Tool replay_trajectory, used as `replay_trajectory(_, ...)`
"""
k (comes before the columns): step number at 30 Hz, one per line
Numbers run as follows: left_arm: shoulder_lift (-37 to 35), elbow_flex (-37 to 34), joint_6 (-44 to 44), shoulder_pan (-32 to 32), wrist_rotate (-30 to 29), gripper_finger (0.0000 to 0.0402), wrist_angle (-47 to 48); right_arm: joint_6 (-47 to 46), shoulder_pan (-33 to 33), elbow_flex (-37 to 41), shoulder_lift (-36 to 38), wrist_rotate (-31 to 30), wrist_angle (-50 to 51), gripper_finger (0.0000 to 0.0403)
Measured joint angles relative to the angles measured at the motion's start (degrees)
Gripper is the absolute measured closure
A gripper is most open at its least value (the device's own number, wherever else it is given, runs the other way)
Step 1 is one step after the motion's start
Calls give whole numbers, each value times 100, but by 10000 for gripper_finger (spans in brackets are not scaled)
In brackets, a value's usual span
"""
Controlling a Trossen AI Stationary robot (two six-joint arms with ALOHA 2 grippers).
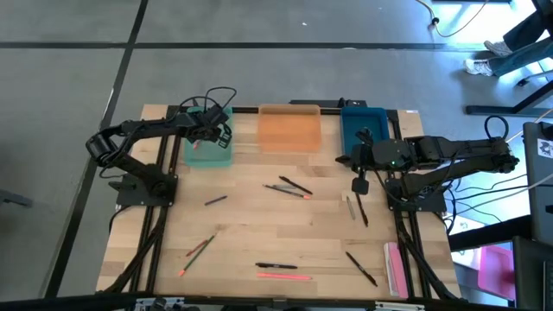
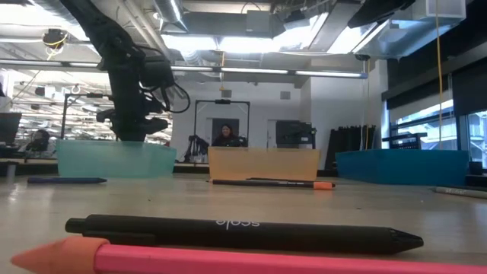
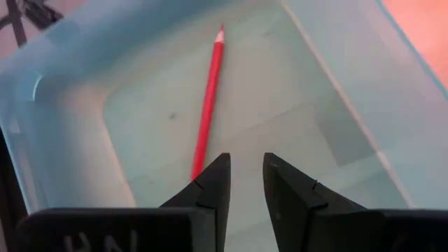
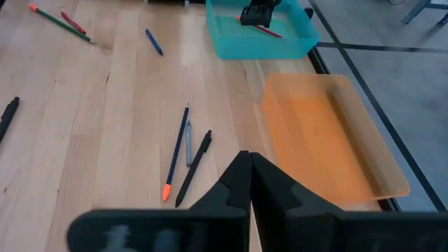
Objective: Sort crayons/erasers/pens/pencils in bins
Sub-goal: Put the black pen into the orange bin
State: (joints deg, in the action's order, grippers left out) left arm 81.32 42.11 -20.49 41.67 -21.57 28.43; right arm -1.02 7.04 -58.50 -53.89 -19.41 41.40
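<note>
The left gripper (image 3: 245,178) hangs over the teal bin (image 1: 208,149), fingers parted and empty; a red pencil (image 3: 208,105) lies loose on the bin floor just beyond them. The right gripper (image 4: 250,175) waits closed above the table (image 1: 242,229), near the orange bin (image 4: 329,133)

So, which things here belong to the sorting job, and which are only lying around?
Job:
- teal bin with red pencil inside
- orange bin
- blue bin
- pens and pencils on table
- left gripper, jaws open

Lying about:
- pink strip
- cables
</note>
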Motion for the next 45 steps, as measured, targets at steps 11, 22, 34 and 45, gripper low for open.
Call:
replay_trajectory(11,-1233,92,981,-407,-47,324,-135,-155,0,0,0,3,-382,393)
replay_trajectory(22,-2723,94,2111,-2129,-44,324,-111,-369,1,0,-816,-1,-715,393)
replay_trajectory(34,-3167,94,2986,-3676,280,324,277,-1220,1,0,-2651,-2,-819,399)
replay_trajectory(45,-3166,95,2994,-4027,278,324,358,-1537,-11,-817,-3923,337,-879,376)
